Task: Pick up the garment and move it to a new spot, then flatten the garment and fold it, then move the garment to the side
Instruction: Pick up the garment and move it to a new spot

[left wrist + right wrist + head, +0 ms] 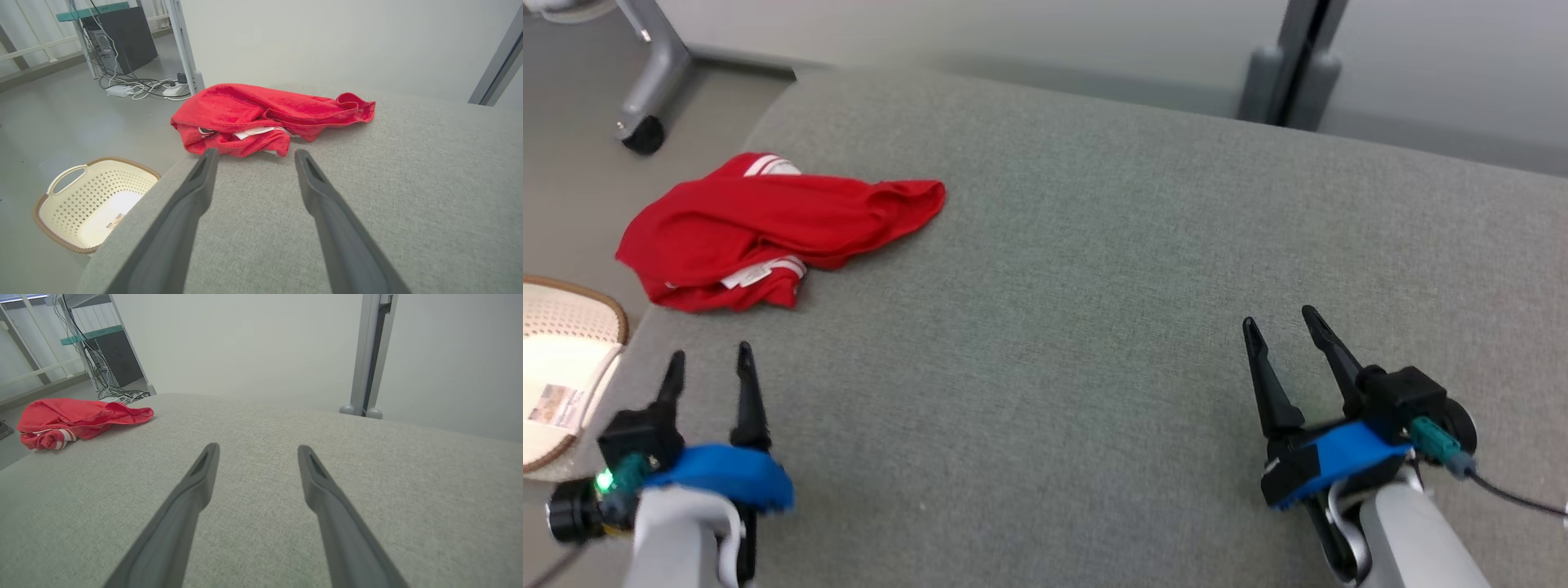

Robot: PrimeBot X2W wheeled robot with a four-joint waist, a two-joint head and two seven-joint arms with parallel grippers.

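A crumpled red garment (768,229) with white stripes lies at the far left of the grey padded surface (1094,286), part of it hanging over the left edge. My left gripper (709,359) hovers open just short of it, fingers pointing at the heap. In the left wrist view the garment (265,116) lies just beyond the open left gripper (254,156). My right gripper (1281,320) stands open and empty over the right half of the surface, far from the cloth. The right wrist view has the garment (77,416) at its far left and the open right gripper (257,451).
A cream perforated basket (560,367) stands on the floor beside the surface's left edge, also in the left wrist view as the basket (88,200). A castor and frame leg (645,122) stand at the far left. A grey post (1290,73) rises behind the surface.
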